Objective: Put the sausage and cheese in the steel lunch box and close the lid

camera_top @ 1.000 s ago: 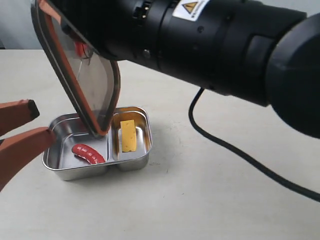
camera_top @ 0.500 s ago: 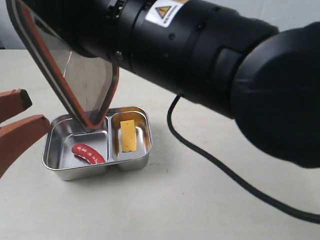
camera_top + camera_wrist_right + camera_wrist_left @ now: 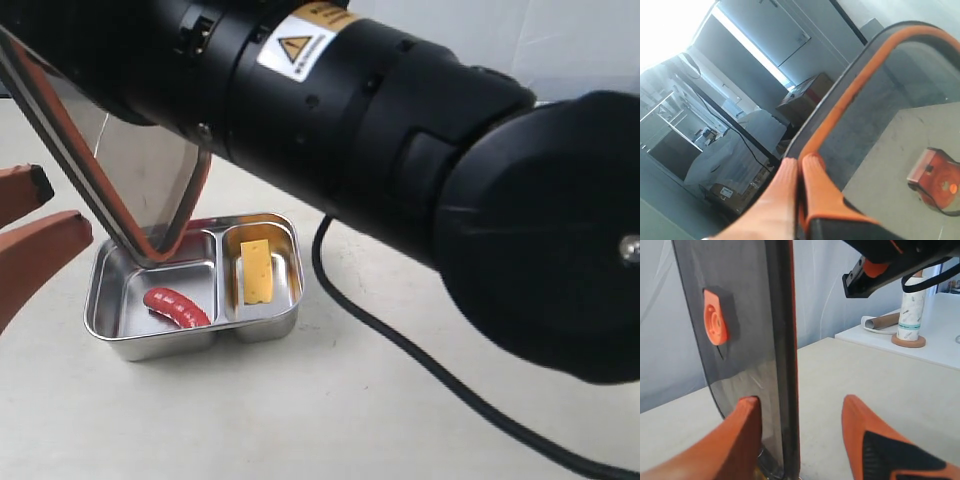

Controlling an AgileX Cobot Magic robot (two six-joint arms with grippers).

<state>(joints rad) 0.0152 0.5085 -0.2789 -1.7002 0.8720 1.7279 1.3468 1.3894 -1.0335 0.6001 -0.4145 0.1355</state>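
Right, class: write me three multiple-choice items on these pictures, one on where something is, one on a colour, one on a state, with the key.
1. Where does the small glossy red sausage lie?
A) in the larger compartment of the shiny steel lunch box
B) on the table
C) in the smaller compartment

2. What colour is the seal round the dark translucent plastic lid?
A) blue
B) orange
C) white

3. How does the right gripper stand?
A) open over the box
B) shut on nothing
C) shut on the lid's rim

Key:
1 A, it lies alone in the larger compartment, with the yellow-orange cheese wedge next door.
2 B, an orange band lines the lid's edge.
3 C, it pinches the rim in the right wrist view.
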